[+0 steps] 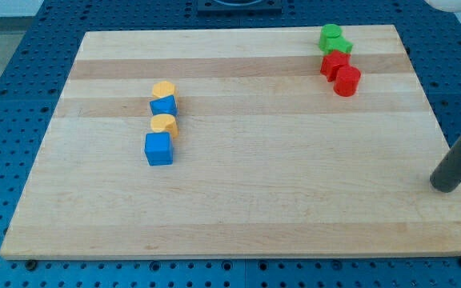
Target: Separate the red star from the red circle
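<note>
Camera view, red star (pixel 334 63) touching red circle (pixel 346 81), my tip (pixel 446 186) perhaps off-board.

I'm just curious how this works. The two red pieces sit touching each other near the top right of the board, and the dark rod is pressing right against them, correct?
Not quite. The red star and red circle do sit touching at the view's top right, but my tip is not against them: the camera view shows it well apart, near the board's right edge.

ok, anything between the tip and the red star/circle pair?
Nothing visible. My tip sits at the board's right edge; bare wood lies between it and the red circle, which touches the red star. Green blocks lie beyond, toward the view's top.
</note>
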Available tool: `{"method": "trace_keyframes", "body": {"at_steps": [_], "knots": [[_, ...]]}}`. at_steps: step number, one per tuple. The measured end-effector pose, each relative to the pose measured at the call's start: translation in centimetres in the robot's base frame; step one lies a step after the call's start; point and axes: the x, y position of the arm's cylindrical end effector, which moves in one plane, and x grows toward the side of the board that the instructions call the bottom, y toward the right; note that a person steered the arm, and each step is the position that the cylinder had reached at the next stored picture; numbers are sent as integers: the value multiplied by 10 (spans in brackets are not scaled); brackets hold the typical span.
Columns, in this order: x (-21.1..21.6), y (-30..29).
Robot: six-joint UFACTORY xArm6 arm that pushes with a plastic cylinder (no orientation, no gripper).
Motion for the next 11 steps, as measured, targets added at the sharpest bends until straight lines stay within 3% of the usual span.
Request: {"method": "trace_keyframes", "body": {"at_steps": [1,2,4,5,8,10,11], "knots": [[-41,17],[-110,50],[-206,45],[-228,19],[-227,-68],[-216,-159],[-217,-159]]}}
